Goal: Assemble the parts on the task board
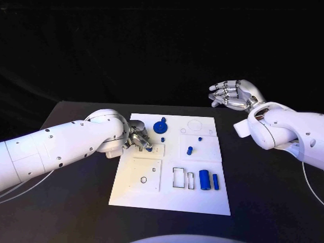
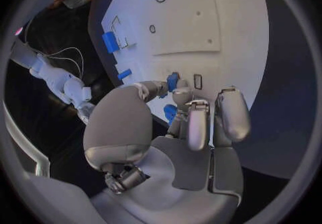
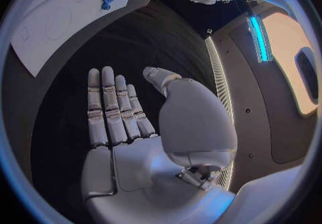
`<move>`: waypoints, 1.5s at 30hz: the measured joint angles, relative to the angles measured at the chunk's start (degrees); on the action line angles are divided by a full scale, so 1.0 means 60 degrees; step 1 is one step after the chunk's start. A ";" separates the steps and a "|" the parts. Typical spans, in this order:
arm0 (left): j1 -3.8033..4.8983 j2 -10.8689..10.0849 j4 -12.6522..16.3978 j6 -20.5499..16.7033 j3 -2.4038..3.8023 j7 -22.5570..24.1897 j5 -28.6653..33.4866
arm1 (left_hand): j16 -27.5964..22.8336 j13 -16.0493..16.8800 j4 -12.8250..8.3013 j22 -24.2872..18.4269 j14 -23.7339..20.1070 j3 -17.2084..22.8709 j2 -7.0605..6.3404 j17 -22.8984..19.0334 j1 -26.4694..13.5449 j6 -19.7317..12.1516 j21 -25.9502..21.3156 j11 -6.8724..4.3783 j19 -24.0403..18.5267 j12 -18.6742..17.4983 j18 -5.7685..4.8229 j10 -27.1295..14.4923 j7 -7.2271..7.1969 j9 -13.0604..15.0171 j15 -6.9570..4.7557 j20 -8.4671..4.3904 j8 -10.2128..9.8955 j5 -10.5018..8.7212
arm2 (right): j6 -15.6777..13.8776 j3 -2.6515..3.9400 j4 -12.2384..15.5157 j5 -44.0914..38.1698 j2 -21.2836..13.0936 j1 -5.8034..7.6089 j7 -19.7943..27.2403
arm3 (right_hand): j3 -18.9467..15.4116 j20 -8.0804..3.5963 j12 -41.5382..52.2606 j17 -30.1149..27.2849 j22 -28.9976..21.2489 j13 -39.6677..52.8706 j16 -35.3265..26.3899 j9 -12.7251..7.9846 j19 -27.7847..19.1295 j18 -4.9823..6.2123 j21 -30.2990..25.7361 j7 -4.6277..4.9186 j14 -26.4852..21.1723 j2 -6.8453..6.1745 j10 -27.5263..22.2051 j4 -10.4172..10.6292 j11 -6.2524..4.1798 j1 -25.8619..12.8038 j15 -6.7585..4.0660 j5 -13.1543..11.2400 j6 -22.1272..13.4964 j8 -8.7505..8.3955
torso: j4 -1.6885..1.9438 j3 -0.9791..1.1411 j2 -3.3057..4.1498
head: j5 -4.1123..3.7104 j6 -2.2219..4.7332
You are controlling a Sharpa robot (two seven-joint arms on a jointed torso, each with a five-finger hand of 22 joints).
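Task board point(image 1: 173, 195): white rectangular plate lying flat at the middle of the black counter point(image 1: 271, 197), long side running near to far. Surface carries shallow outlines, rectangular slots and small round holes.

Parts on it, all blue. A round disc-shaped part point(image 1: 160, 126) with a small knob sits at the far end, left of centre. A tiny part point(image 1: 200, 137) lies to its right, and another short part point(image 1: 190, 150) stands a little nearer, right of centre. Two cylinders lie side by side near the right edge toward the near end: a thicker one point(image 1: 204, 177) and a thinner one point(image 1: 215, 181), just right of two rectangular slots.

Left hand point(image 1: 140, 139) is down on the board's left side, just near of the disc, fingers curled over a raised square block. In the left wrist view its fingertips point(image 2: 173, 95) pinch a small blue part point(image 2: 173, 80) against the board; a second blue piece point(image 2: 170, 112) shows just beneath the fingers.

Right hand point(image 1: 235, 94) is raised beyond the board's far right corner, well apart from it, holding nothing. In the right wrist view its fingers point(image 3: 110, 108) are straight and lie side by side, palm flat.
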 measured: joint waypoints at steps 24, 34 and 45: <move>-0.0001 0.0041 0.0016 0.0156 0.0005 -0.0001 -0.0329 | 0.0000 -0.0002 -0.0207 0.0027 -0.0034 0.0207 -0.0033 0.0000 -0.0033 0.0034 0.0000 0.0001 0.0000 0.0000 0.0000 -0.0002 -0.0032 -0.0008 -0.0033 0.0000 -0.0010 -0.0012 | 0.0028 -0.0001 -0.0018 0.0002 0.0008 -0.0016 0.0001 | 0.0000 0.0000 0.0000 0.0001 -0.0010 -0.0014 0.0000 0.0001 0.0000 0.0000 -0.0038 0.0000 -0.0001 0.0000 0.0000 0.0000 0.0000 0.0000 -0.0001 0.0000 0.0001 0.0000 | 0.0002 -0.0004 -0.0005 | 0.0018 -0.0039; 0.0003 0.0053 0.0041 0.0244 0.0009 -0.0013 -0.0393 | 0.0039 -0.0003 -0.0207 0.0026 -0.0035 0.0207 -0.0026 0.0000 -0.0026 0.0035 0.0000 0.0002 0.0000 -0.0001 -0.0001 -0.0002 -0.0031 0.0002 -0.0033 0.0000 -0.0010 0.0004 | 0.0036 -0.0001 -0.0026 0.0002 0.0018 -0.0022 0.0001 | 0.0000 0.0000 0.0000 -0.0009 -0.0024 -0.0034 0.0000 -0.0007 0.0000 0.0000 -0.0038 0.0000 -0.0001 0.0000 0.0000 0.0000 -0.0001 0.0000 -0.0001 0.0000 0.0001 0.0000 | 0.0001 -0.0001 -0.0002 | 0.0016 -0.0057; 0.0011 0.0115 -0.0016 0.0320 0.0017 -0.0031 -0.0414 | 0.0038 0.0027 -0.0207 0.0055 -0.0035 0.0207 -0.0018 0.0000 -0.0018 0.0050 -0.0001 0.0001 0.0000 -0.0001 0.0000 -0.0001 -0.0017 0.0015 -0.0033 0.0001 -0.0011 0.0019 | 0.0040 -0.0001 -0.0036 0.0002 0.0022 -0.0031 0.0003 | 0.0000 0.0000 0.0000 -0.0009 -0.0024 -0.0033 0.0000 -0.0006 0.0000 -0.0001 -0.0038 0.0000 -0.0001 0.0000 0.0000 0.0000 -0.0001 0.0001 -0.0001 0.0000 0.0001 0.0000 | -0.0004 0.0006 0.0000 | 0.0026 -0.0067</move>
